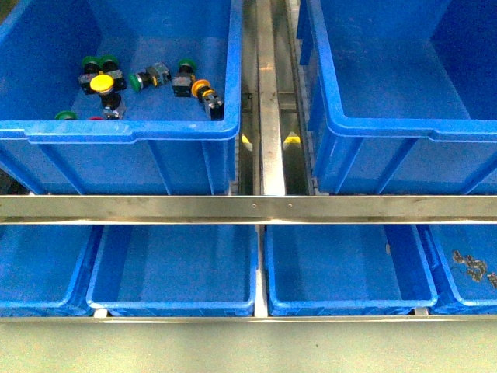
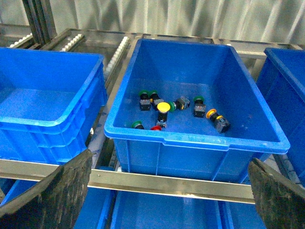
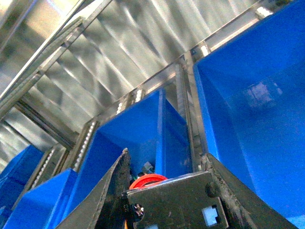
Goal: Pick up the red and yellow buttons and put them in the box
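Observation:
A blue crate (image 1: 132, 128) at the upper left holds the loose buttons: a yellow one (image 1: 101, 82), an orange-yellow one (image 1: 199, 88), a red sliver (image 1: 96, 119) by the near wall, and green ones (image 1: 137, 80). The left wrist view shows the same yellow button (image 2: 163, 107) and red button (image 2: 156, 128). The box (image 1: 388, 126) stands at the upper right. My left gripper (image 2: 169, 191) is open and empty, in front of the button crate. My right gripper (image 3: 164, 191) is shut on a red button (image 3: 147, 181), beside the box wall (image 3: 257, 119). Neither arm shows in the front view.
A steel rail (image 1: 248, 208) crosses in front of the upper crates, with a roller track (image 1: 268, 116) between them. Several blue crates (image 1: 175, 272) sit on the lower level; the far right one holds small metal parts (image 1: 472, 266). Another blue crate (image 2: 47, 114) stands left of the button crate.

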### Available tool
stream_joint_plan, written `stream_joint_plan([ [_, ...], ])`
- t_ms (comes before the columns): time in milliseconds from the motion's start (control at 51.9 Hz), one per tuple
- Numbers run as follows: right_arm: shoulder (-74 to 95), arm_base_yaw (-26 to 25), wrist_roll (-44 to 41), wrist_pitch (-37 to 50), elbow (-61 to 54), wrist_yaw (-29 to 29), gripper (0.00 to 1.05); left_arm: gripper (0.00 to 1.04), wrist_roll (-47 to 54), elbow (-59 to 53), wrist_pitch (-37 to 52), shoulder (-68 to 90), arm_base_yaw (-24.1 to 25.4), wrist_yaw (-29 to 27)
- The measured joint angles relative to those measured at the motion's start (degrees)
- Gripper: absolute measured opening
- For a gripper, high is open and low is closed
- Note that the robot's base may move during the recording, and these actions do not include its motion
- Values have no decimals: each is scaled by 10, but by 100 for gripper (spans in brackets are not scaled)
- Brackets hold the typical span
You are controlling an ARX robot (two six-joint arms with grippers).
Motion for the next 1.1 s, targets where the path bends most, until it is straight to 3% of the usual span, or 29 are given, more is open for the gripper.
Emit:
stream_joint_plan([
  [1098,-35,-45,-17,-34,-30,12,38,97,0,0,-1,0,0,1],
])
